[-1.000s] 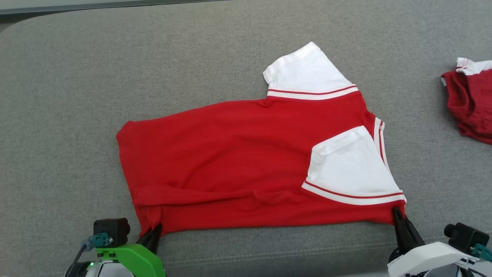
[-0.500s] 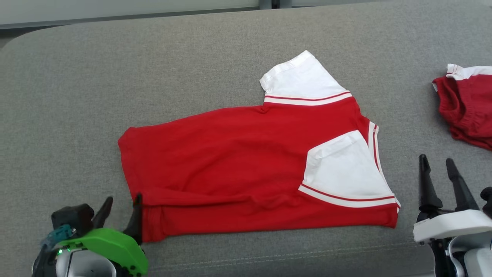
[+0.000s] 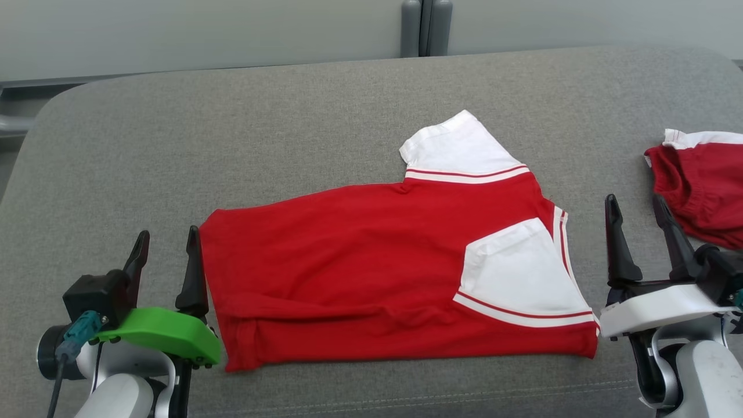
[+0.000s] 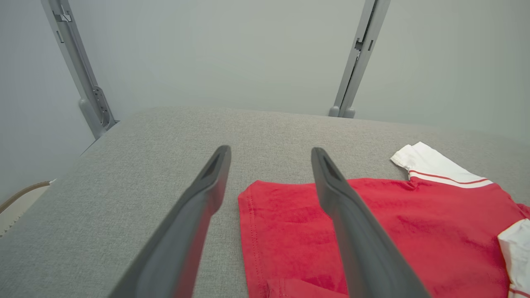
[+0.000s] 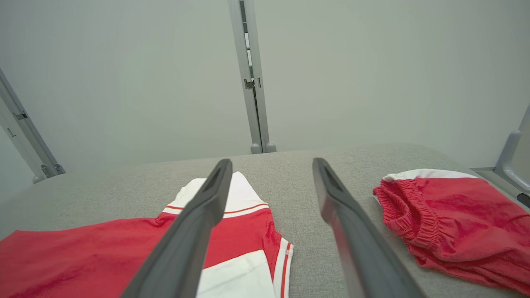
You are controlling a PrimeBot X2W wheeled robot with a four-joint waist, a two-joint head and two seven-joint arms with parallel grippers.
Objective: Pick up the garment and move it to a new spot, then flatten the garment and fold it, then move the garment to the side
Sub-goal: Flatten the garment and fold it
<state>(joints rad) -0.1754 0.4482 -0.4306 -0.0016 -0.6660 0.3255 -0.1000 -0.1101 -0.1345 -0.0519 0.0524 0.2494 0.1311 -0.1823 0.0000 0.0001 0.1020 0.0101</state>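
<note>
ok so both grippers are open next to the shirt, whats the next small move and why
Probably reach the right gripper to the far white sleeve and fold it in. The near sleeve already lies folded over the red shirt, while the far one sticks out past the body, and that gripper is open and empty.

Red shorts — partly off-frame
</note>
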